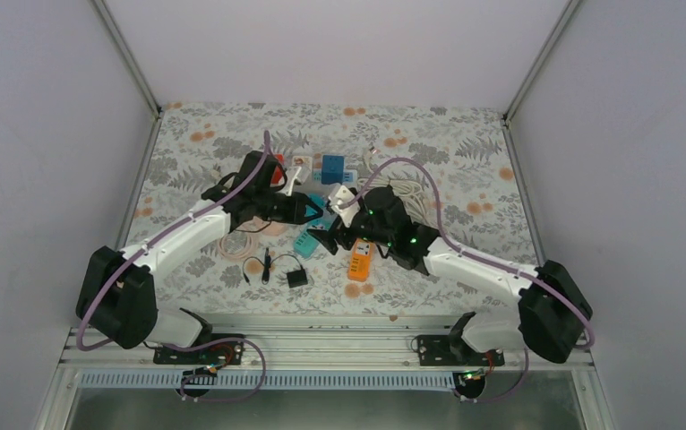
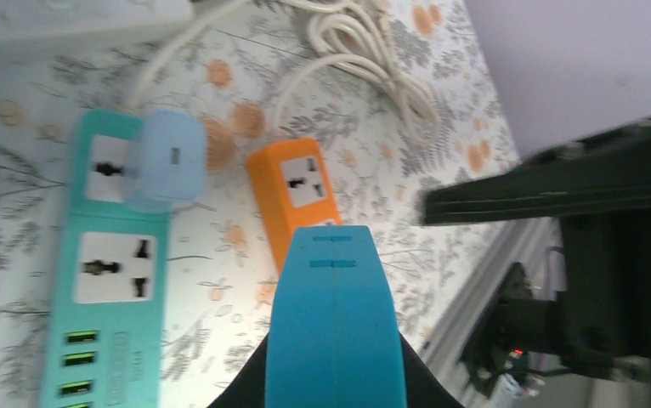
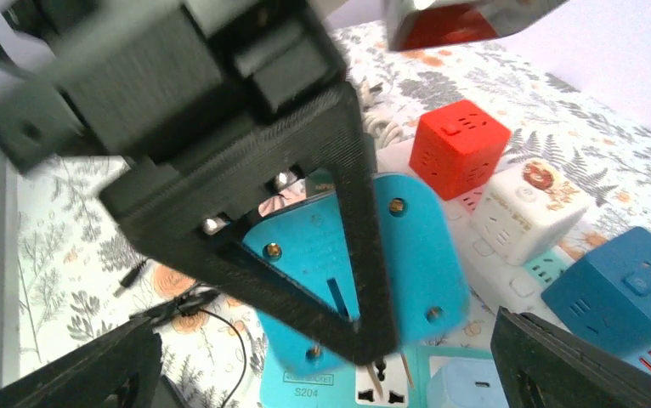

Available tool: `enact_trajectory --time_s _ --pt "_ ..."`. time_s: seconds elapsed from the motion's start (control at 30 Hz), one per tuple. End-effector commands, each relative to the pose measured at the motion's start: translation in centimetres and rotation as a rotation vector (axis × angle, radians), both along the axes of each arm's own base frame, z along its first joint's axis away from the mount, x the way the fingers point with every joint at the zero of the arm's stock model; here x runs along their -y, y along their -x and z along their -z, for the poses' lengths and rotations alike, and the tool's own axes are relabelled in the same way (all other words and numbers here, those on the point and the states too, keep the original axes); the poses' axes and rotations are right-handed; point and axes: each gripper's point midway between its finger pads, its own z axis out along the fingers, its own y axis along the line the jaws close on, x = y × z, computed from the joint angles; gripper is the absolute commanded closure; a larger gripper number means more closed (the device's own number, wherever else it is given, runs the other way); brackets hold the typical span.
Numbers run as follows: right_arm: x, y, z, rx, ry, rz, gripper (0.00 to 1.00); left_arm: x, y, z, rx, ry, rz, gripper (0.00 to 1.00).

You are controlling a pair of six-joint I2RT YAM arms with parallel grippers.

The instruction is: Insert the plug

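Gripping arm, top view: the left gripper [image 1: 309,213] is clamping a blue plug [image 1: 320,215] over the middle of the flowered table [image 1: 465,170].
Right gripper, top view: the right gripper [image 1: 329,240] is hanging just beside it, jaws standing apart and holding nothing.
Strips, top view: a teal power strip [image 1: 306,244] is lying under both grippers, and an orange power strip [image 1: 361,262] is lying near it.
Plug, left wrist view: the blue plug is filling the foreground, above the 2 strips; its pins are hiding from view.
Sockets, left wrist view: a pale blue plug [image 2: 165,157] is sitting at the teal strip's edge beside 1 of its 2 sockets.
Fingers, right wrist view: the right gripper's fingers [image 3: 577,357] are standing wide apart at the 2 lower corners, while the left gripper's black finger is crossing the blue plug's face.
Cubes, right wrist view: a red cube [image 3: 458,144], a white cube [image 3: 526,200] and a dark blue cube [image 3: 628,285] are standing beyond.
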Motion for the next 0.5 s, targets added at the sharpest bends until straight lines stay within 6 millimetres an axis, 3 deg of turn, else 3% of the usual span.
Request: enact_trajectory --time_s 0.0,0.1,0.23,0.33,0.47 --pt "2.0 0.2 -2.7 -0.053 -0.090 0.132 0.00 -2.1 -2.5 0.2 0.133 -0.162 -0.067 0.98" --pt "5.1 0.1 -4.1 -0.063 -0.163 0.261 0.00 -3.2 -3.1 0.9 0.194 -0.264 -0.066 0.98" --pt "10.9 -1.5 -6.2 -0.102 -0.307 0.522 0.00 -3.4 -3.1 2.4 0.274 -0.442 -0.023 0.98" --pt "14.9 -2.6 -6.9 -0.147 -0.363 0.710 0.00 -2.2 -2.5 3.5 0.295 -0.562 0.002 0.98" --pt "19.2 -2.9 -7.1 -0.183 -0.423 0.931 0.00 0.6 -1.6 3.6 0.289 -0.570 -0.007 0.98"
